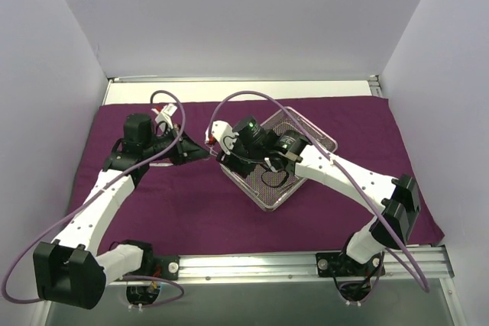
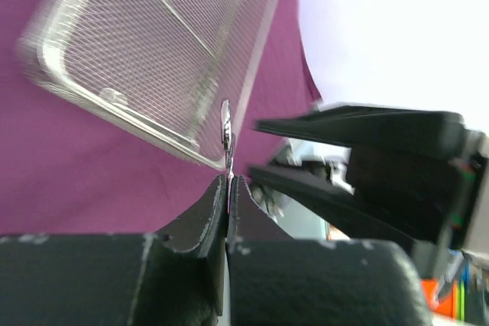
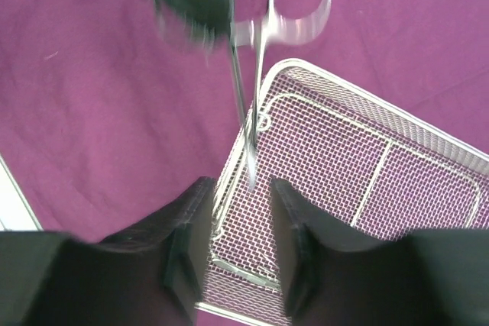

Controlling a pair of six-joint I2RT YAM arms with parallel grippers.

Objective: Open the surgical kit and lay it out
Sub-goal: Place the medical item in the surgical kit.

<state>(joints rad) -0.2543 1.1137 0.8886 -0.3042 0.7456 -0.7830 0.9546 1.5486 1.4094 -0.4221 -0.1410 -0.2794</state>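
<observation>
1. The purple cloth (image 1: 191, 204) lies spread flat over the counter (image 1: 244, 91).
2. The wire tray (image 3: 328, 150) sits on the cloth, right of centre and turned cornerwise.
3. The left fingers (image 2: 228, 185) are pressed together on a thin pair of scissors (image 3: 246, 127), gripping it near its ring handles over the tray's left corner.
4. The right fingers (image 3: 241, 188) stand apart, 1 on each side of the scissors' tip. In the right wrist view they do not touch it.
</observation>
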